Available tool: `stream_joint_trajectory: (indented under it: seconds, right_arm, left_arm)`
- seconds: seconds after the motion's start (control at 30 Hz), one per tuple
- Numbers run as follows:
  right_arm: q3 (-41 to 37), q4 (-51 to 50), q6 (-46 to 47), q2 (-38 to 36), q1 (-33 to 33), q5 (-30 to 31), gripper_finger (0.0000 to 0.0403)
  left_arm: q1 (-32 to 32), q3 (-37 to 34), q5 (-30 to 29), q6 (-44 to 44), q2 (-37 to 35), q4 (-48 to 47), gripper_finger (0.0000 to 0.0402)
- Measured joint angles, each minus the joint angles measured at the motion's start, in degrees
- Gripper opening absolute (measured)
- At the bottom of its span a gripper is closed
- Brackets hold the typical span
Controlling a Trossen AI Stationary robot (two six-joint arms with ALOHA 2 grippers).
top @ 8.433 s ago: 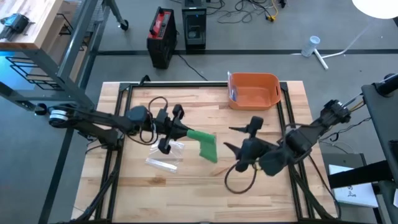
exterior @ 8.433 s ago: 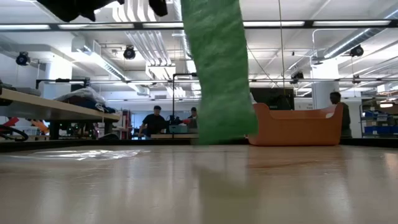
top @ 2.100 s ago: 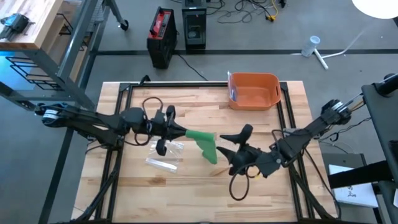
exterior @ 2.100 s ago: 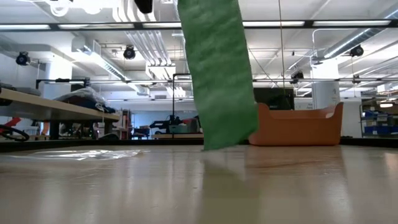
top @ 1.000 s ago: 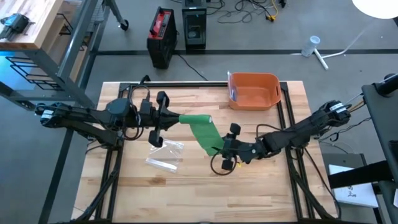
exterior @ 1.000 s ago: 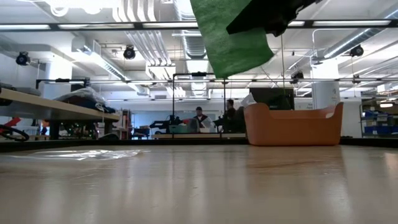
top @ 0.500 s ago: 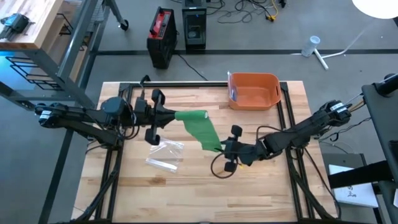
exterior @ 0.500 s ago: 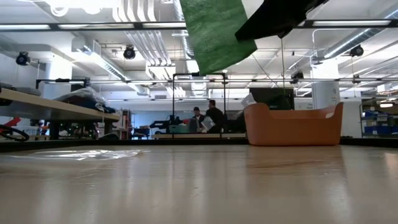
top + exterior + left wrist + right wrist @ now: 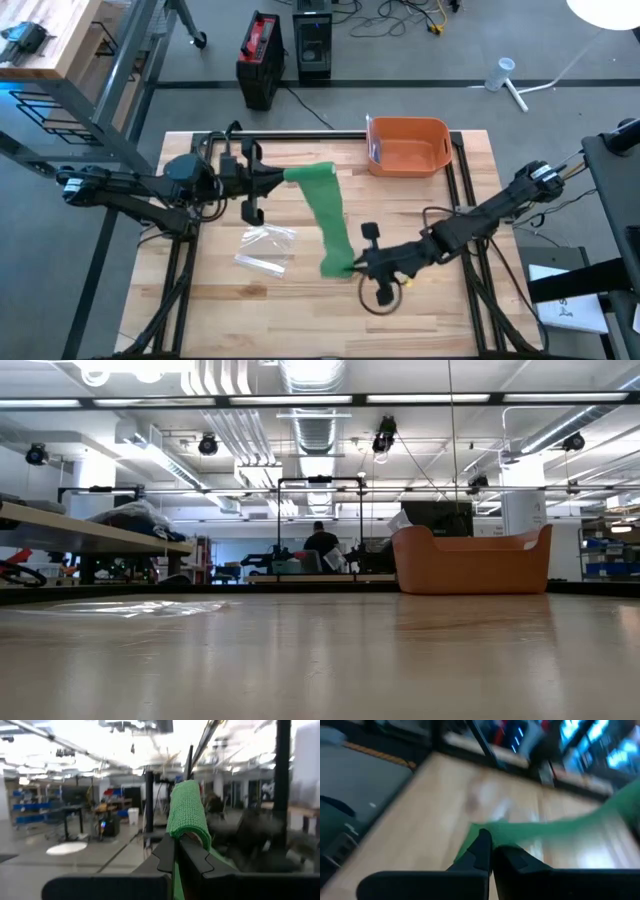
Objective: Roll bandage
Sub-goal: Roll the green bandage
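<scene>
Pale wooden planks make up the table point(image 9: 430, 310), which stands on a grey workshop floor; beyond it, the low view shows a long hall with strip lights and a person far off. Both pincers grip the green bandage point(image 9: 327, 220), which hangs stretched in the air between them. The left gripper point(image 9: 280, 178) is clamped on the bandage's far end, with the fabric draped over its fingertips point(image 9: 176, 851). The right gripper point(image 9: 350, 265) is clamped on the near end. An orange bin point(image 9: 408, 146) sits well beyond the right gripper. A clear plastic wrapper point(image 9: 265, 249) lies on the table to the left of the strip.
</scene>
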Motion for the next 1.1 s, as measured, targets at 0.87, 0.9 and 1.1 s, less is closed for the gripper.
stream_joint_trajectory:
  seconds: [0.87,0.9,1.1]
  right_arm:
    - [21.37,-0.55,-22.19,-0.46,2.36,-2.47,0.0000]
    - [21.37,-1.57,-21.67,-0.45,2.59,-2.52,0.0000]
    - [21.33,-6.56,-20.12,0.72,4.45,-7.19,0.0000]
  left_arm:
    - [5.85,-0.13,0.17,1.92,15.72,-0.62,0.0000]
    - [5.85,-0.13,0.17,1.88,14.94,-0.59,0.0000]
    - [5.85,-0.13,0.61,2.98,9.34,-0.93,0.0000]
